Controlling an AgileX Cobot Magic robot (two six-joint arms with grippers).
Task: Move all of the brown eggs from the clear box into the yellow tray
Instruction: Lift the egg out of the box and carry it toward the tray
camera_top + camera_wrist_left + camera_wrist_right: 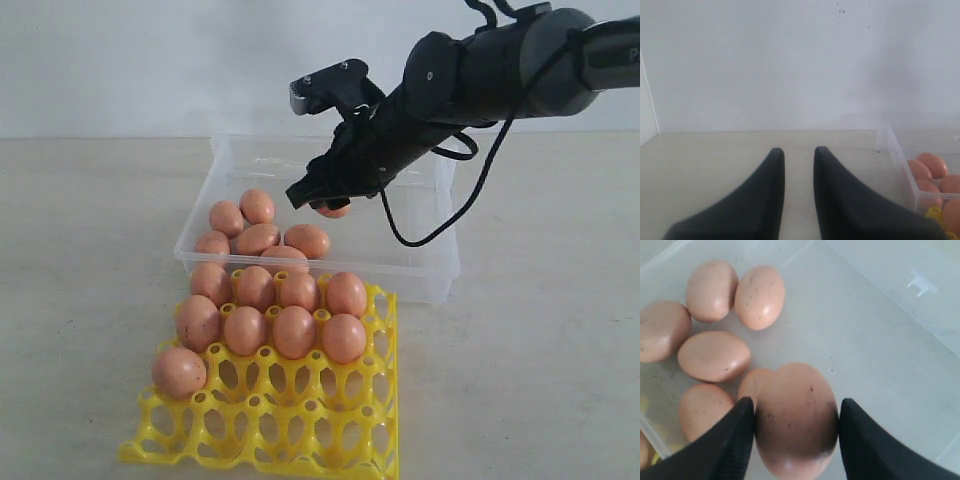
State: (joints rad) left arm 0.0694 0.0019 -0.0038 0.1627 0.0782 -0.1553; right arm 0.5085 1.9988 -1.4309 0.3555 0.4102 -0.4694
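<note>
- My right gripper (322, 203) hangs above the clear box (430, 272), jaws set wide around one brown egg (795, 440), a finger (730, 440) pressed to each side of it.
- That egg is lifted clear of the box floor, over the bare stretch beside the other eggs.
- I count six more eggs (257, 238) lying loose in the box, bunched at the end nearest the yellow tray (310, 407).
- The tray sits right against the front wall of the box.
- Nine eggs (294, 332) stand in the tray: four in the row nearest the box, four in the next, one alone in the third row at its left end.
- My left gripper (796, 156) is high over the bare table just beside the box, jaws a narrow gap apart with nothing between them.
</note>
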